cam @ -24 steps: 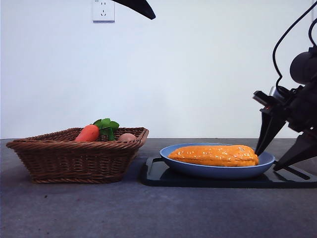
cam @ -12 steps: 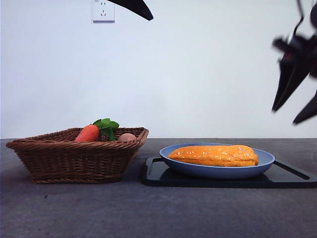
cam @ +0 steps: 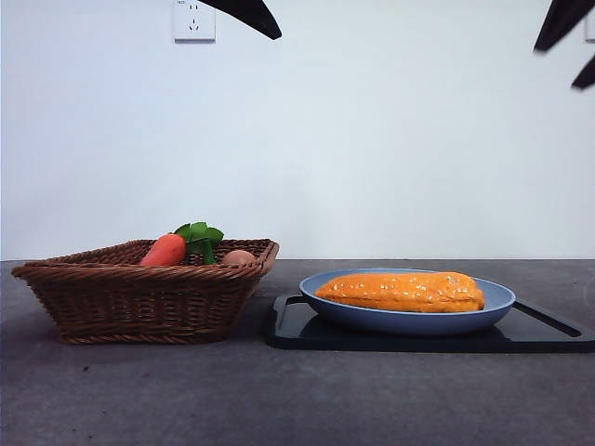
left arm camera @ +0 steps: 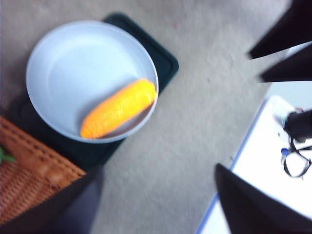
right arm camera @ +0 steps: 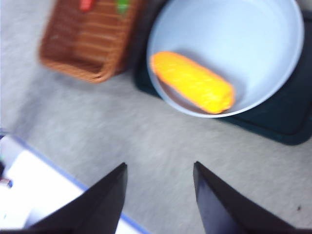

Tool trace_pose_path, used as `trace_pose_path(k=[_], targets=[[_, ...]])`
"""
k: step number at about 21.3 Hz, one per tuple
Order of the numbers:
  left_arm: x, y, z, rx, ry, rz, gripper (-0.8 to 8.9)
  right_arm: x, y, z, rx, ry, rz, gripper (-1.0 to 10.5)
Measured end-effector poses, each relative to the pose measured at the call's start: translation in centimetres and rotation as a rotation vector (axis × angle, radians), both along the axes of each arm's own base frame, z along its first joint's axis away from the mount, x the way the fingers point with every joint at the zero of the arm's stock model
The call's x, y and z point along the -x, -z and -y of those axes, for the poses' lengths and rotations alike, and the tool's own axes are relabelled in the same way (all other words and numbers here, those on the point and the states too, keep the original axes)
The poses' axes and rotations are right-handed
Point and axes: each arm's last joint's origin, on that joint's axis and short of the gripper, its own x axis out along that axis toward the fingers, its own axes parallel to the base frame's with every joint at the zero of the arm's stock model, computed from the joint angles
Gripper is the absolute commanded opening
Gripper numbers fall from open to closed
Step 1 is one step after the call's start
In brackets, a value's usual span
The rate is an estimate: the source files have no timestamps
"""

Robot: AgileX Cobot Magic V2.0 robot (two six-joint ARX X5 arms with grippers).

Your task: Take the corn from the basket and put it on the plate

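The grey surface (cam: 139, 400) carries everything; on it, toward the left in the front view, stands the basket (cam: 139, 297), brown wicker with flaring sides; just beside it lies a flat black tray (cam: 548, 330), and on the tray sits the light-blue plate (cam: 409, 321). The corn (cam: 402, 291) lies on its side in the plate, along the rim nearest the front camera, touching the plate and nothing else; it is out of the basket and no hand holds it. In the basket a red-orange carrot (cam: 165, 249) with green leaves (cam: 200, 235) shows above the rim; beside it a small pale round thing (cam: 239, 256) peeks up, too hidden to name.

The right hand (right arm camera: 160, 168) hangs high, well clear of the plate, its jaws spread apart with only bare surface between them; in the front view it shows as two dark tips at the top right corner. The left hand (left arm camera: 158, 173) waits high too, its jaws wide apart and gripping nothing; the front view shows it as a black tip at the top, left of centre. On the wall above the basket is a white socket (cam: 193, 20).
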Motion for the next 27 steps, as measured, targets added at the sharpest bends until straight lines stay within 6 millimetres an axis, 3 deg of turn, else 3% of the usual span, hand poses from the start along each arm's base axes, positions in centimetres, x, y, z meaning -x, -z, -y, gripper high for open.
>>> trace_pose_path(k=[5,18,27], targets=[[0.4,0.3,-0.3,-0.037,0.003,-0.044,0.02,2.3,-0.4,-0.3,0.015,-0.066,-0.009,0.0],[0.6,0.4,-0.5,-0.06,0.015,-0.06,0.08,2.5,-0.3,-0.4,0.039,-0.116,-0.004,0.0],[-0.1,-0.1,0.1,0.008,0.015,0.026,0.08,2.2,-0.5,-0.5,0.032,-0.114,0.043,0.0]])
